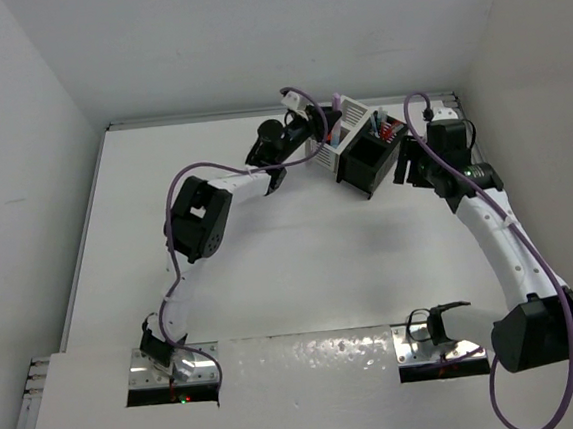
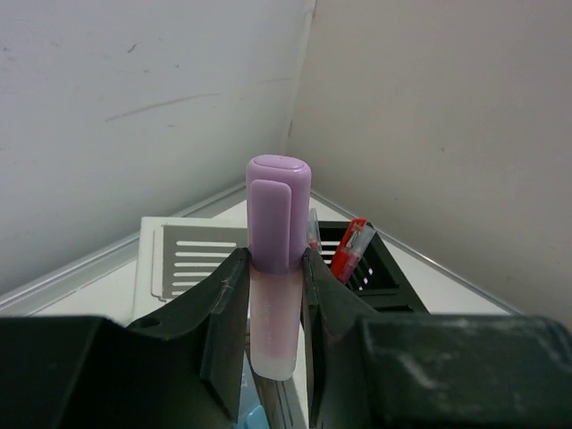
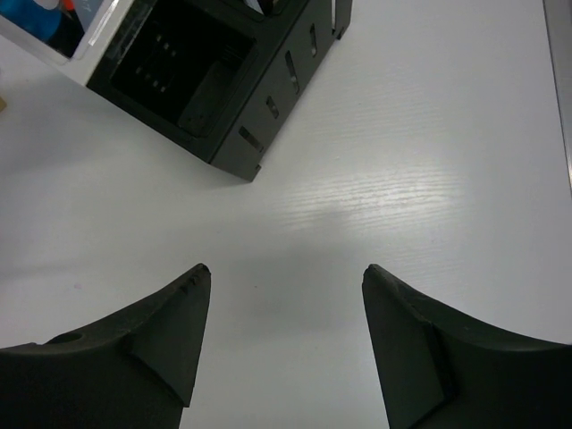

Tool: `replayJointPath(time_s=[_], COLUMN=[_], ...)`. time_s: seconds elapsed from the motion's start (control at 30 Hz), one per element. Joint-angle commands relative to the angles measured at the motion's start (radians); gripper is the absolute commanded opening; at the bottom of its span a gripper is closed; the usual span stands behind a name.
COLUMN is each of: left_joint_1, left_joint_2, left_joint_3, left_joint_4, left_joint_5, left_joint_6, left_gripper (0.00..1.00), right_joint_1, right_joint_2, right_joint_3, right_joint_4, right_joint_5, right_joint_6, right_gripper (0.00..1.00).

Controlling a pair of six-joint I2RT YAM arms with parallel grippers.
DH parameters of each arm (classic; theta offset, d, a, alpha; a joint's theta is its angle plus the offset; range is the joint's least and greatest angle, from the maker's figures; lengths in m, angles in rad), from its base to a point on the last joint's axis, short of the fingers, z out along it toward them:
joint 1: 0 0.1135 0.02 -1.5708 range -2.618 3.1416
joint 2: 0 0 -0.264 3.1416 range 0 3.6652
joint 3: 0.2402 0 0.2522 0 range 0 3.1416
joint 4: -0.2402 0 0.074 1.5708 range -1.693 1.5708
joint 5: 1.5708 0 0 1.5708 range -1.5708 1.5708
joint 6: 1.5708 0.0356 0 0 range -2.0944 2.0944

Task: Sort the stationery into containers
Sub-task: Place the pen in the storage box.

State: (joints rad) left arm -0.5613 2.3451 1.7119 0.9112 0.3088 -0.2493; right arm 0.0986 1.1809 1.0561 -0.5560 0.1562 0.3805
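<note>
The left gripper (image 2: 273, 268) clamps a lilac highlighter (image 2: 280, 201), long axis across its fingers, cap end up, the white box (image 2: 192, 257) just ahead. The right gripper (image 3: 286, 277) hangs open beside the black box (image 3: 268, 98).

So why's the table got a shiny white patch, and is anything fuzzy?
Right wrist view: light glares softly off the table, near the black box. Left wrist view: the purple highlighter looks sharp, but the left claw gripping it is dark and fuzzy near the lens.

Black box (image 3: 268, 98) partly off-frame — blue scrap (image 3: 31, 13) beside it, perhaps a highlighter.
</note>
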Motion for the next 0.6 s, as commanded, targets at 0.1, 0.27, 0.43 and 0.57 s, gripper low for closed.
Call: replayJointPath(time_s=[0.1,0.27,0.43,0.57], left_joint_1=[-0.019,-0.022,-0.022,-0.022], left_joint_2=[0.033,0.042,0.033,0.026], left_joint_3=[-0.031,-0.06,-0.095,-0.115], left_joint_4=[0.058,0.043,0.0,-0.008], left_joint_5=[-0.085,-0.117,-0.096,-0.099], left_joint_6=[0.079,0.162,0.2,0.226], left_gripper=[0.0,0.0,0.1,0.48], right_joint_1=[-0.017,-0.019,-0.019,-0.017], right_joint_2=[-0.004,-0.004,-0.012,-0.023], right_joint_3=[0.058,0.077,0.091,0.091], right_joint_4=[-0.056,-0.074,-0.091,-0.091], right_joint_5=[0.032,0.029,0.031,0.023], right_joint_6=[-0.057,-0.058,-0.058,-0.049], right_gripper=[0.69,0.69,0.69,0.69])
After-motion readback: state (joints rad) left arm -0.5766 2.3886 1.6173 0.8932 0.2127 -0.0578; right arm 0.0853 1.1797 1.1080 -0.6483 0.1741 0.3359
